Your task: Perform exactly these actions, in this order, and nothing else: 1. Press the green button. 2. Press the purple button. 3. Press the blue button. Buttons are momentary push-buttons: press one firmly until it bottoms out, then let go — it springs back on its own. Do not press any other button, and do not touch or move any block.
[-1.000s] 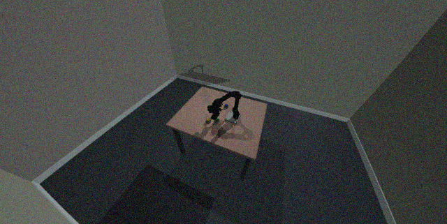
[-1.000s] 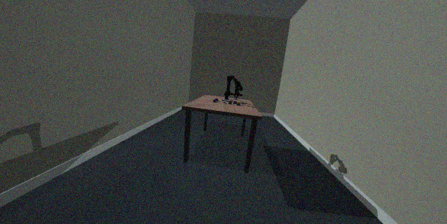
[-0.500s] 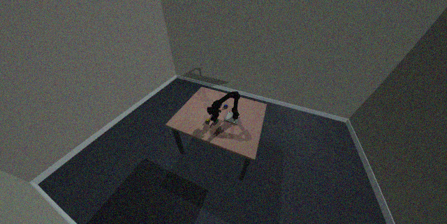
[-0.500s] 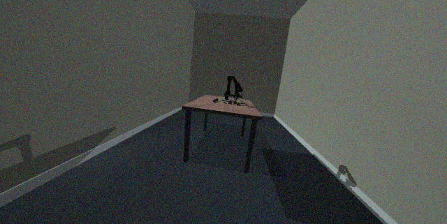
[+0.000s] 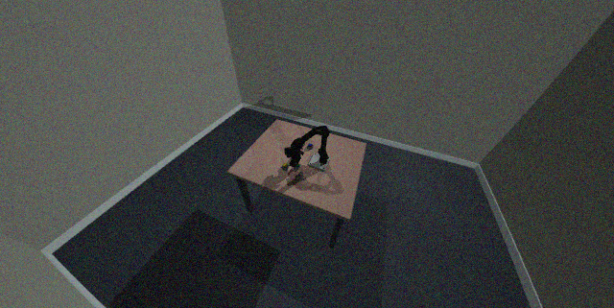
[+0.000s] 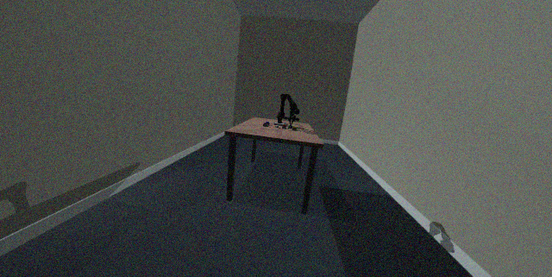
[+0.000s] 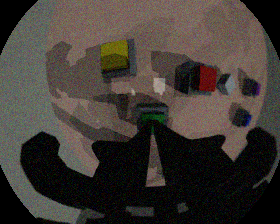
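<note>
My gripper [image 7: 152, 128] [image 6: 291, 127] is shut and empty, pointing down low over the table. In the wrist view its tips meet at the near edge of the green button [image 7: 153, 118], whose cap is partly hidden; whether they touch it or push it down I cannot tell. The purple button [image 7: 254, 88] is at the far right of the wrist view, in a dark housing. The blue button [image 7: 245, 118] [image 5: 310, 146] sits just below it there. Both stand well away from the tips.
A yellow button [image 7: 114, 55] [image 5: 285, 166] on a grey base is up and left of the green one in the wrist view. A red piece [image 7: 207, 79] with a dark part beside it and a pale grey block [image 7: 227, 84] lie between the green and purple buttons.
</note>
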`<act>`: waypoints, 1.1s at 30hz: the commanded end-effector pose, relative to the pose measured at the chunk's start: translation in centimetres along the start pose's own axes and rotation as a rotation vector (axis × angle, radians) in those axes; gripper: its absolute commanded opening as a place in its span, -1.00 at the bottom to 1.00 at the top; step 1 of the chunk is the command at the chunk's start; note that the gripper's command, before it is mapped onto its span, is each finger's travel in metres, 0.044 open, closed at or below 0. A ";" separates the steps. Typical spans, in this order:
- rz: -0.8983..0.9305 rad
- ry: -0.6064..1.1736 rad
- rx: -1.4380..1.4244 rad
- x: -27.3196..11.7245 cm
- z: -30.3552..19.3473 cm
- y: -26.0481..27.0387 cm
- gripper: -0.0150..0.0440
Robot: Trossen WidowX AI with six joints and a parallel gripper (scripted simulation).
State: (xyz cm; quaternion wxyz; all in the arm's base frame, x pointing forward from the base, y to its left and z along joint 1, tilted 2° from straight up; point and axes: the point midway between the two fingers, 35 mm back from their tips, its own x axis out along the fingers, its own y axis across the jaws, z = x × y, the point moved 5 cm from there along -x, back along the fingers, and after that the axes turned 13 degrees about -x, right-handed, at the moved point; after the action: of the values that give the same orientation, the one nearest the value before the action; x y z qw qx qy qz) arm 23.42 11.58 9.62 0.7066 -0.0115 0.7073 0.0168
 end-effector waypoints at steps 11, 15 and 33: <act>-0.001 0.011 -0.002 -3.4 -0.2 0.0 -0.42; -0.001 0.011 -0.002 -7.6 0.0 0.0 -0.42; 0.011 -0.002 0.040 -9.9 4.1 -12.7 -0.42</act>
State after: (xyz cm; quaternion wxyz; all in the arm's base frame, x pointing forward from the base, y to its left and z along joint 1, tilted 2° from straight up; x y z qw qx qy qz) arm 27.25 1.88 19.36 0.7066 0.0114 0.7075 0.0078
